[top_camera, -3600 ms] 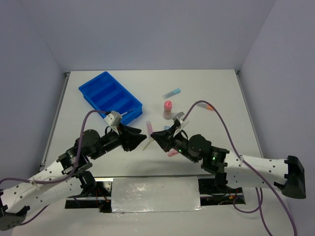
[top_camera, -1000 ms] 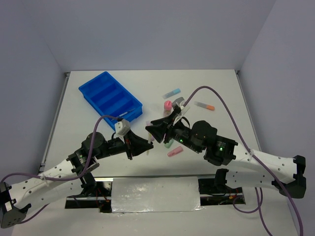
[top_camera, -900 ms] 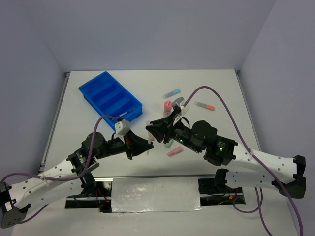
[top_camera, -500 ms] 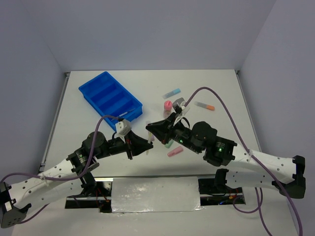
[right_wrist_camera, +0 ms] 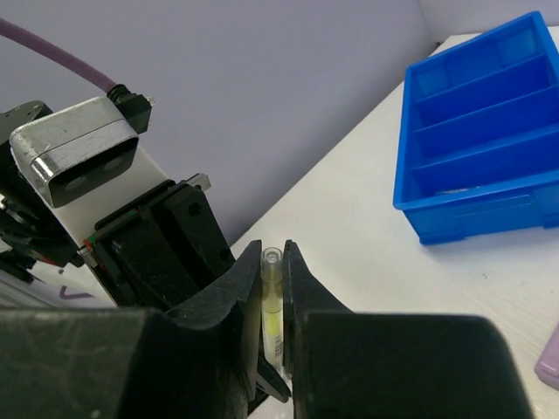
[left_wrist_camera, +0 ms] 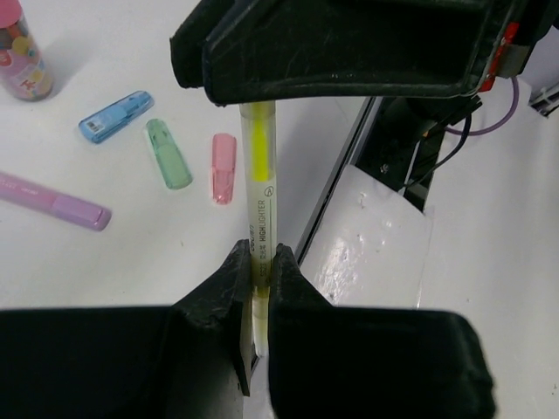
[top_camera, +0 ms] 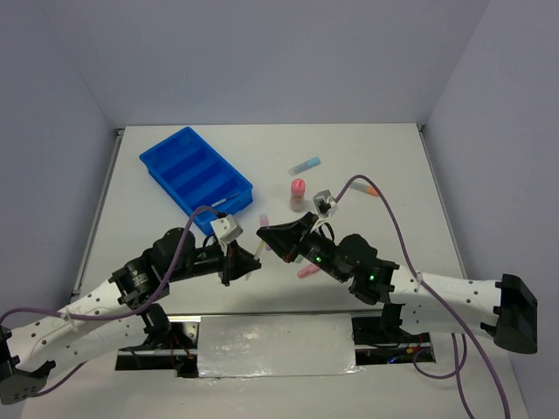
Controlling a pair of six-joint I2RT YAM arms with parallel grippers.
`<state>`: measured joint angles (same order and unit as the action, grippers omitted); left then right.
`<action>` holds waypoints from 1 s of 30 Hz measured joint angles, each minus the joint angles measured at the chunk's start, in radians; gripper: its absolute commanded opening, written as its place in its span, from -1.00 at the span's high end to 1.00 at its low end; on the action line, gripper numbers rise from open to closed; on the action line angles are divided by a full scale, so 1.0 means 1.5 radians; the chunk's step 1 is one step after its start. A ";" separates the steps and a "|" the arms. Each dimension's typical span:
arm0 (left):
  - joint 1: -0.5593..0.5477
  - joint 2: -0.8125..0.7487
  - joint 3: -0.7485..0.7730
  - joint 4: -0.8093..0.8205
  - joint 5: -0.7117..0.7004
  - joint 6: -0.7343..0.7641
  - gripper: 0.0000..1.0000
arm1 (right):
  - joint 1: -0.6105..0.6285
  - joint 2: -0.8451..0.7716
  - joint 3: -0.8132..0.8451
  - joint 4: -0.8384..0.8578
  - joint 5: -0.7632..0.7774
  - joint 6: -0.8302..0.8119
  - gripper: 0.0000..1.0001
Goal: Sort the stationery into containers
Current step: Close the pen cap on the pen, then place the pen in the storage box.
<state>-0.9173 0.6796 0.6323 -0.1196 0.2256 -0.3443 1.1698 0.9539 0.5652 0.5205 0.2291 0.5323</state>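
A yellow highlighter [left_wrist_camera: 260, 183] [right_wrist_camera: 272, 301] hangs in the air between my two grippers, above the table's near middle [top_camera: 252, 253]. My left gripper [left_wrist_camera: 259, 262] [top_camera: 244, 262] is shut on one end of it. My right gripper [right_wrist_camera: 273, 262] [top_camera: 262, 236] is shut on the other end, its clear tip poking out between the jaws. The blue tray [top_camera: 196, 175] [right_wrist_camera: 489, 148] with long compartments lies at the back left. Loose on the table are a pink-capped bottle [top_camera: 298, 194] [left_wrist_camera: 24, 57], a blue cap [left_wrist_camera: 115, 116], a green cap [left_wrist_camera: 169, 154], a pink cap [left_wrist_camera: 224, 168] and a purple stick [left_wrist_camera: 57, 202].
A blue stick [top_camera: 305, 163] and an orange-tipped pen [top_camera: 367, 188] lie further back on the right. A pink piece [top_camera: 307, 271] sits under the right arm. The table's near edge and a shiny metal plate [top_camera: 275, 345] are just below the grippers.
The left jaws have closed on the highlighter's free end. The right arm has risen a little. The right grip is unchanged.
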 measured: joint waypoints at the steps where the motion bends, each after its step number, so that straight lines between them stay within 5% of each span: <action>1: 0.000 0.001 0.006 -0.012 -0.002 0.005 1.00 | -0.001 0.004 -0.005 0.014 0.000 0.004 1.00; 11: 0.016 0.009 0.033 -0.091 -0.030 0.040 1.00 | -0.001 0.071 -0.019 0.099 0.025 0.032 0.94; 14: 0.017 0.031 0.038 -0.101 -0.047 0.054 1.00 | 0.001 0.063 -0.006 0.054 0.043 0.032 0.07; 17: 0.012 0.068 0.070 -0.050 -0.093 0.072 1.00 | 0.012 0.045 0.034 -0.092 0.053 0.006 -0.24; 26: 0.015 0.179 0.123 0.003 -0.297 0.218 1.00 | -0.007 -0.180 0.310 -0.419 0.135 -0.096 -0.41; 30: 0.115 0.228 0.141 0.006 -0.302 0.311 1.00 | -0.008 -0.314 0.317 -0.473 0.163 -0.104 -0.40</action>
<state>-0.7444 1.0214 0.8436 -0.1112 -0.2268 0.1223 1.1584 0.4831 1.0412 -0.1886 0.4736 0.3767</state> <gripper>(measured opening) 0.143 0.702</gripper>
